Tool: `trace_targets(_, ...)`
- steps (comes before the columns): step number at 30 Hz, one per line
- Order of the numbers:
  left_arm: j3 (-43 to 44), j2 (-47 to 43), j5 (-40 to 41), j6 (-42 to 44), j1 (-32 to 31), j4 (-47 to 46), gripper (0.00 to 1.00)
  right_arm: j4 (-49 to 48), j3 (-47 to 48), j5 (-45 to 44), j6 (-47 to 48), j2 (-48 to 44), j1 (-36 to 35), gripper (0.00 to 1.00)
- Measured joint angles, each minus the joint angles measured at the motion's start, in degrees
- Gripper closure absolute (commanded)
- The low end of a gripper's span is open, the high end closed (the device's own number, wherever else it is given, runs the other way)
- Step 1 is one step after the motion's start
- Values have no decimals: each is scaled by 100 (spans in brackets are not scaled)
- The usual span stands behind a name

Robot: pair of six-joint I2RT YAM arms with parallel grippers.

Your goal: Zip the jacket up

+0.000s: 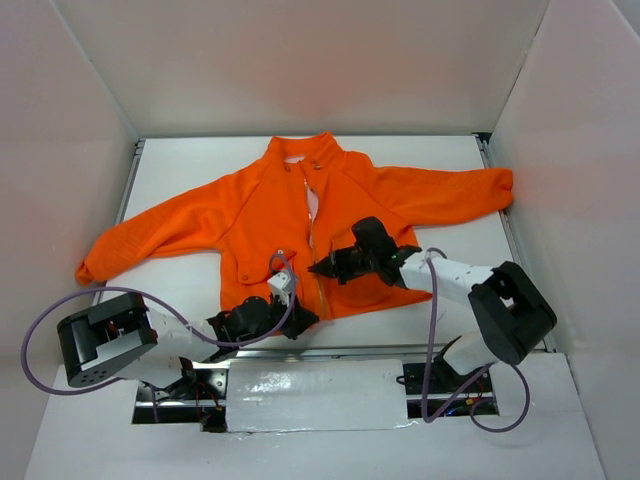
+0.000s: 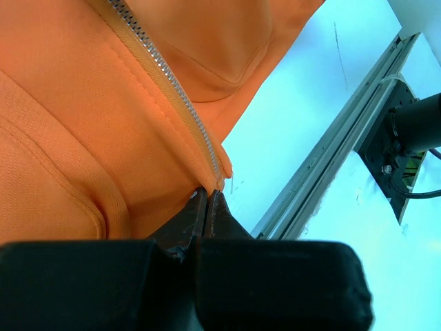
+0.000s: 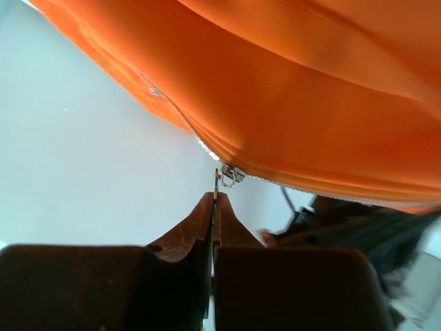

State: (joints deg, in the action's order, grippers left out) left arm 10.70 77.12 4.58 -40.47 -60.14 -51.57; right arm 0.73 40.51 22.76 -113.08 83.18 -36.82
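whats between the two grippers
A short zipped stretch of zipper on the jacket, from left gripper at the hem to right gripper on the pull; top view.

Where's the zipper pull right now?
In the right wrist view, the zipper pull is pinched in the right gripper, low on the jacket front, above the hem.

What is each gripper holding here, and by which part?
The left gripper pinches the bottom hem of the jacket at the foot of the zipper. The right gripper pinches the zipper pull by its thin metal tab.
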Motion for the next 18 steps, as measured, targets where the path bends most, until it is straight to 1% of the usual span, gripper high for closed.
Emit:
trace_targets(7, -2, -33, 201, -2, -98, 33, 100, 857, 1537, 7, 0, 1023, 437, 100)
trace_targets(12, -13, -96, 313, 0, -144, 101, 100, 1493, 2439, -114, 4, 1646, 654, 100)
trace_targets(16, -9, -98, 317, 2, -227, 240, 100, 1615, 3237, -308, 155, 2264, 892, 100)
trace_targets(18, -4, -98, 337, 2, -289, 313, 100, 1646, 3794, -365, 306, 2682, 1051, 100)
